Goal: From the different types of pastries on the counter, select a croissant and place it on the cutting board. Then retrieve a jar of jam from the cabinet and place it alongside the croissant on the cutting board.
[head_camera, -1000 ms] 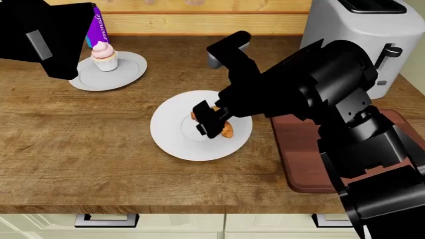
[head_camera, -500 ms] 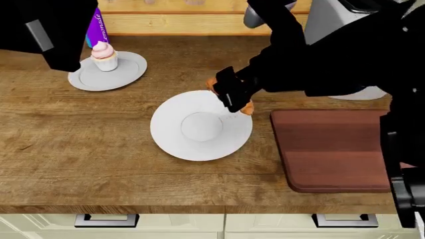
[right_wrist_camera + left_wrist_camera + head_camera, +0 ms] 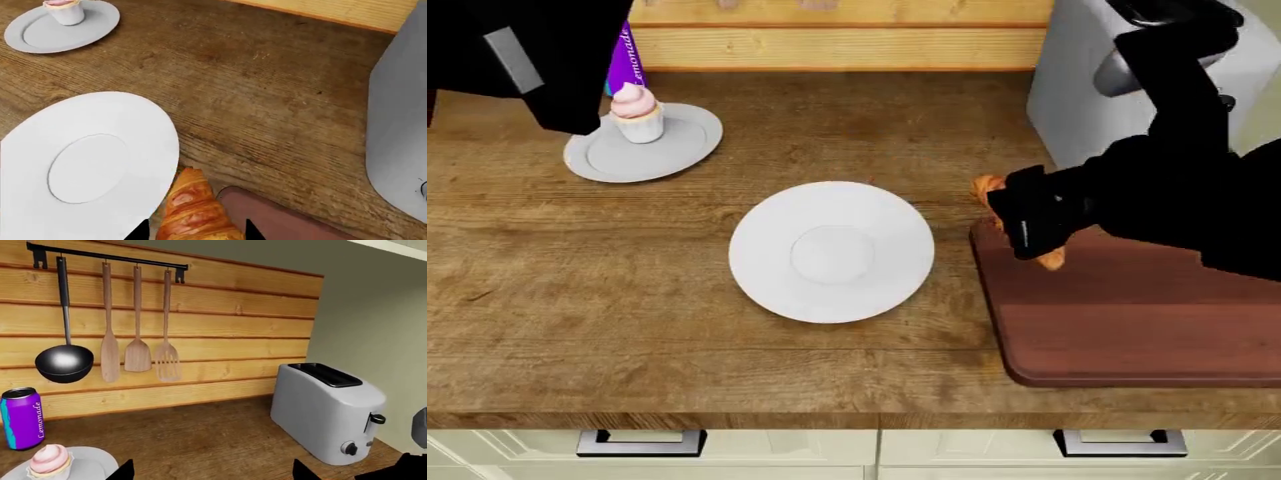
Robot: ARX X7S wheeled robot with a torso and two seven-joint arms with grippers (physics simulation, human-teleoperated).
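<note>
two white plates (image 3: 831,251) sit on the wood-grain counter (image 3: 627,290) below a plank wall (image 3: 220,315).

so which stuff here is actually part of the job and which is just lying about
Job: croissant held in the right gripper, cutting board, counter.
Lying about: cupcake, empty white plate, lemonade can, toaster, hanging utensils.

simulated home kitchen, wood counter (image 3: 627,290), toaster (image 3: 327,410), hanging utensils (image 3: 137,347), cabinet drawers (image 3: 641,455)
</note>
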